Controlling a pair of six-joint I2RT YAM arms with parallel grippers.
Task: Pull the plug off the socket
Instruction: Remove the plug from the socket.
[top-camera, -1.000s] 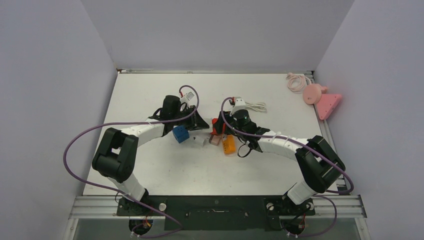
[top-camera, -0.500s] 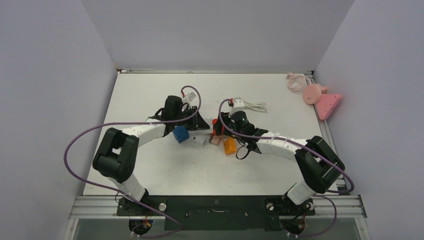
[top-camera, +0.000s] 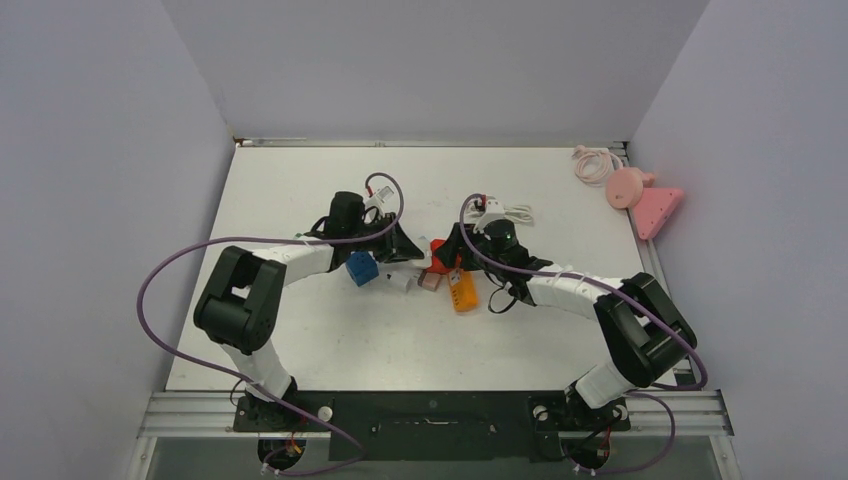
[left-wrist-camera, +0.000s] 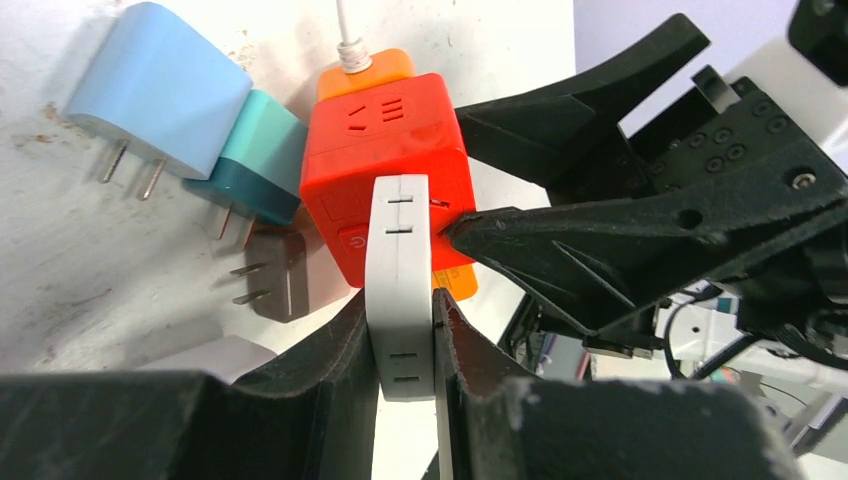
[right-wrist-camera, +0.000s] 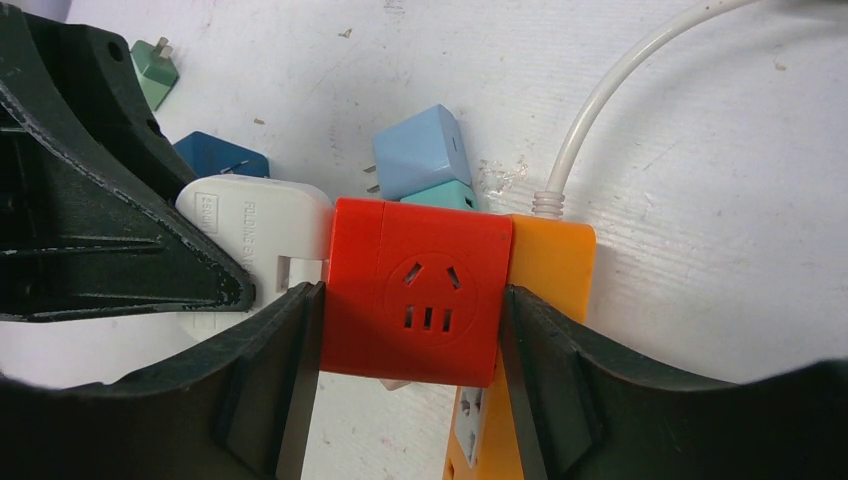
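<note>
The socket is a red cube (right-wrist-camera: 420, 300), held off the table near its centre (top-camera: 438, 249). My right gripper (right-wrist-camera: 410, 295) is shut on its two sides. The white plug (left-wrist-camera: 402, 290) sits flush against the cube's side, and its prongs are hidden. My left gripper (left-wrist-camera: 402, 310) is shut on the plug's flat faces. In the right wrist view the plug (right-wrist-camera: 255, 225) lies left of the cube with the left gripper's fingers (right-wrist-camera: 110, 240) on it. The two grippers meet tip to tip (top-camera: 425, 253).
An orange power strip (top-camera: 461, 290) lies just under and right of the socket. Loose adapters lie around: dark blue (top-camera: 361, 268), light blue (left-wrist-camera: 160, 90), teal (left-wrist-camera: 260, 160), brownish (left-wrist-camera: 275, 275). A coiled white cable (top-camera: 510, 213) and pink items (top-camera: 640, 195) lie at the back right.
Both grippers, with the socket and plug between them, have shifted slightly to the right. The right wrist has swung right and the left elbow has come inward. Both grips are unchanged.
</note>
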